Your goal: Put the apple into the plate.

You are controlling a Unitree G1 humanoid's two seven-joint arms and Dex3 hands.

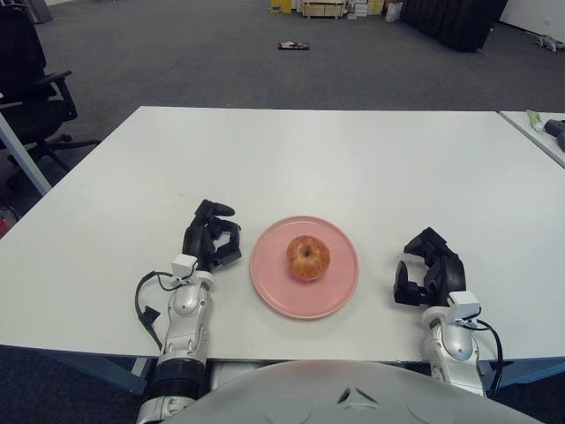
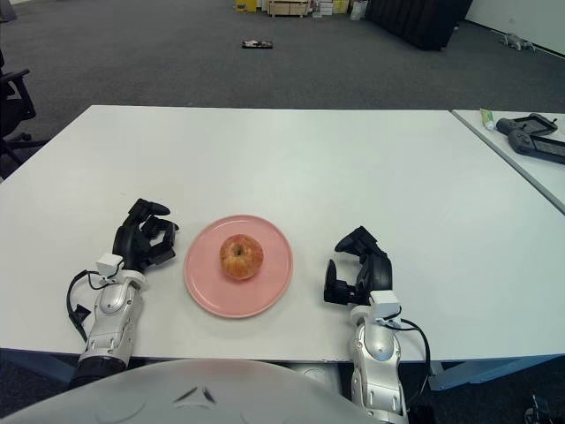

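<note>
- The broad white rectangular table point(image 1: 353, 159) carries everything here.
- A round pink plate point(image 1: 340, 287) lies between the two hands, just right of the left hand and a little apart from the right one.
- The left hand point(image 1: 210, 244), black-fingered, shows beside the plate's left rim, its fingers loosely curled and holding nothing.
- The right hand point(image 1: 427, 268) shows to the plate's right, fingers curled downward, also holding nothing.
- The red-yellow apple point(image 1: 308, 258) sits on the plate's middle, clear of both hands.

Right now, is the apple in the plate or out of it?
In. The apple sits on the middle of the pink plate, with neither hand touching it.
</note>
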